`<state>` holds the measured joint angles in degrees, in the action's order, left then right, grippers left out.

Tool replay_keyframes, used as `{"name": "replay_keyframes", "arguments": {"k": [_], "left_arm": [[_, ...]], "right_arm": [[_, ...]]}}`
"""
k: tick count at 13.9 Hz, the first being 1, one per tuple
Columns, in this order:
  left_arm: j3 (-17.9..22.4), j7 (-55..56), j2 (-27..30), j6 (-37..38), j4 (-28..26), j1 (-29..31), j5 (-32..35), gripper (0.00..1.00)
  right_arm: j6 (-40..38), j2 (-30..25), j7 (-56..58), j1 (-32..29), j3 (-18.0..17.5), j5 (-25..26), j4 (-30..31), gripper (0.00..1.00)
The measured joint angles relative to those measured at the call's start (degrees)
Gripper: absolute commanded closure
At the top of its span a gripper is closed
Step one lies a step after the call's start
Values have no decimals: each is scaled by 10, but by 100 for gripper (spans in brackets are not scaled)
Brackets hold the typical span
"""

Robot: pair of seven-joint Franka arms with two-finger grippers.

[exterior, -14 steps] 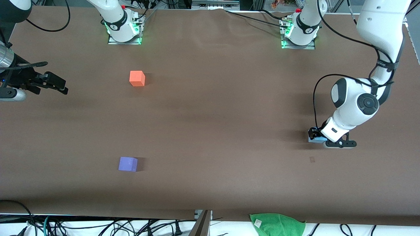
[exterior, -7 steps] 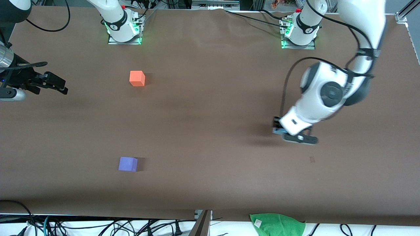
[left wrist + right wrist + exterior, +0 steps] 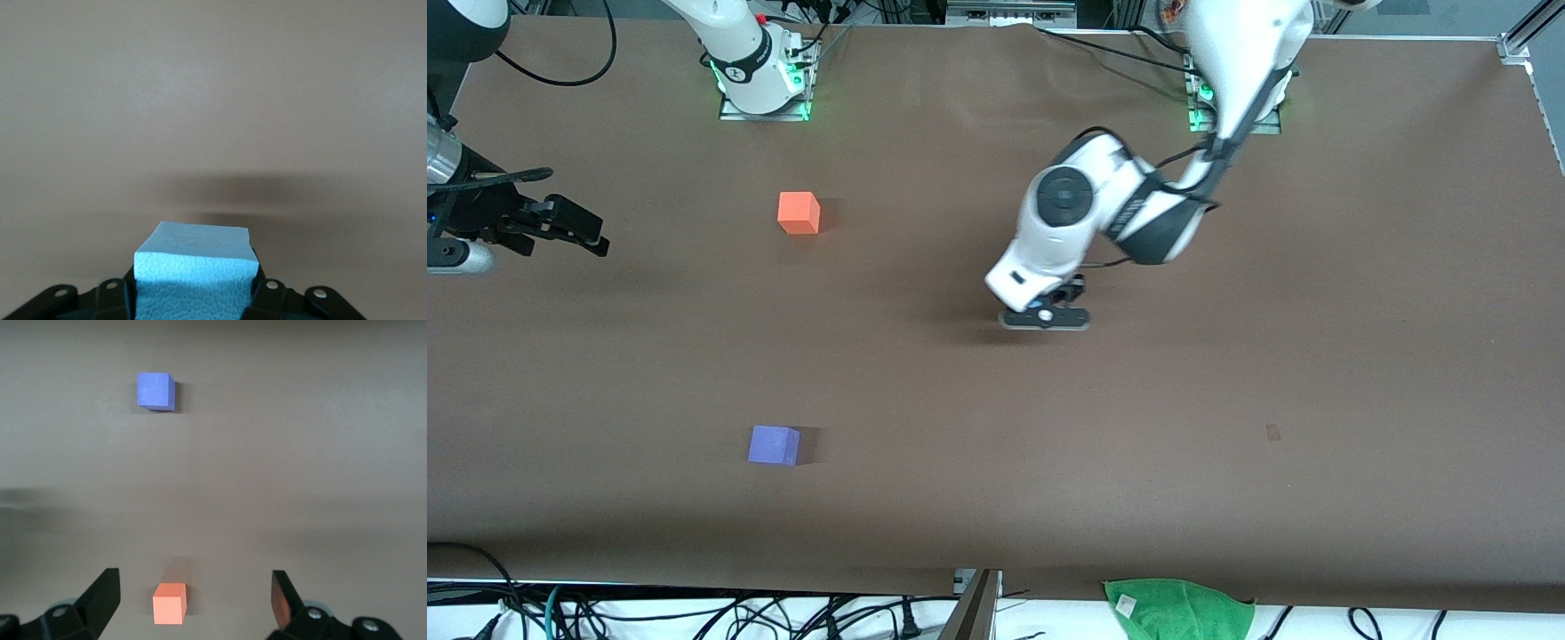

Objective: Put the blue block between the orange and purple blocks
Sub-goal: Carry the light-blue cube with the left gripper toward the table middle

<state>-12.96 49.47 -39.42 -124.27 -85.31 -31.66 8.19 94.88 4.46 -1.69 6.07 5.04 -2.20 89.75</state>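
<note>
Right now my left gripper (image 3: 1047, 313) is clenched on the blue block (image 3: 193, 277), up over mid-table. The gap I need lies toward the right arm's end, between the orange block (image 3: 799, 212) and the nearer purple block (image 3: 774, 444); they sit well apart on bare brown table (image 3: 996, 498). My right gripper (image 3: 193, 600) waits with its jaws wide, holding nothing.

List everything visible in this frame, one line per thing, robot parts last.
blue block: one, sky blue, held in the left gripper.
orange block: one, orange, on the table, toward the right arm's end.
purple block: one, violet, nearer the front camera than the orange block.
table: one, brown.
cloth: one, green, at the table's edge nearest the camera.
left gripper: shut on the blue block, over mid-table.
right gripper: open, waiting at the right arm's end.
</note>
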Motion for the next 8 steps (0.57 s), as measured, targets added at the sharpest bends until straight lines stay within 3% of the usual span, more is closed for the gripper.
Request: {"name": "replay_keyframes", "arguments": {"k": [3, 4, 5, 6, 8], "left_arm": [[2, 84, -69, -54, 23, -38, 54, 90], [3, 92, -83, -67, 27, -45, 55, 65], [4, 96, -91, -73, 30, -49, 56, 20], [4, 97, -93, -73, 32, -50, 63, 0], [5, 99, -93, -73, 35, -50, 78, 0]], "right_arm": [[0, 0, 0, 0, 0, 0, 0, 0], [0, 0, 0, -1, 1, 0, 0, 0], [0, 0, 0, -1, 2, 0, 0, 0], [1, 1, 0, -2, 3, 0, 0, 0], [1, 1, 0, -4, 3, 0, 0, 0]]}}
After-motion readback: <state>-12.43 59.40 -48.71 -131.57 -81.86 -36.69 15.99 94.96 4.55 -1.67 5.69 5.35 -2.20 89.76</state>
